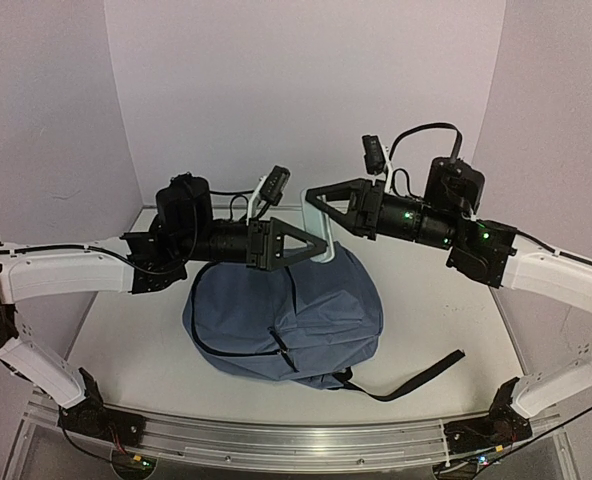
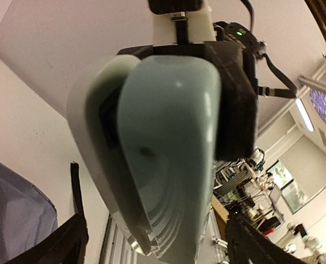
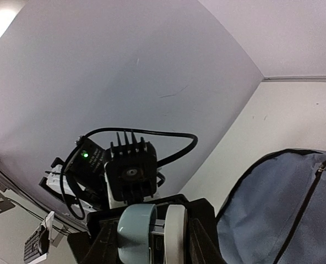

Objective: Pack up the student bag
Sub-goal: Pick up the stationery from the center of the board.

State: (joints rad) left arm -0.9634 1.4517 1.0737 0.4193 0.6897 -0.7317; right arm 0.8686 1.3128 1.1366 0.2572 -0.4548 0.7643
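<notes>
Broadly, biggest first: large slate-blue soft fabric student bag (image 1: 276, 310), slumped on the white table (image 1: 446, 310), lying below both sets of fingers and somewhat nearer the arm bases than the fingertips. Main zip open or shut: impossible to tell from any view.

Above the bag, two black grippers pointing tip to tip. Right gripper (image 1: 314, 198) clamped on a pale blue-green and white rounded plastic object (image 2: 163, 143), pinched between its fingers (image 3: 204, 236); nature of the object unclear. Left gripper (image 1: 321, 243) spread wide, fingers (image 2: 69, 245) standing one on each side of that same object, seemingly not touching it.

Judged as a mid-air handover from right to left, ahead of lowering the object into the bag. To do it well:

- Centre the object between the left fingers before closing, aiming the pads at its broad sides rather than its curved nose.
- Take a deep bite; smooth rounded shell probably slippery in a shallow pinch.
- Close the left fingers firmly first, and only then loosen the right ones.
- Draw the right fingers straight back, never sideways, to avoid twisting the object askew.
- Hold the whole exchange directly over the bag, for a soft landing on fabric in case of a slip.

Lastly, thin black strap (image 1: 416, 375) trailing on the table, well apart from the fingers on the right gripper's side; worth avoiding on the way down.
</notes>
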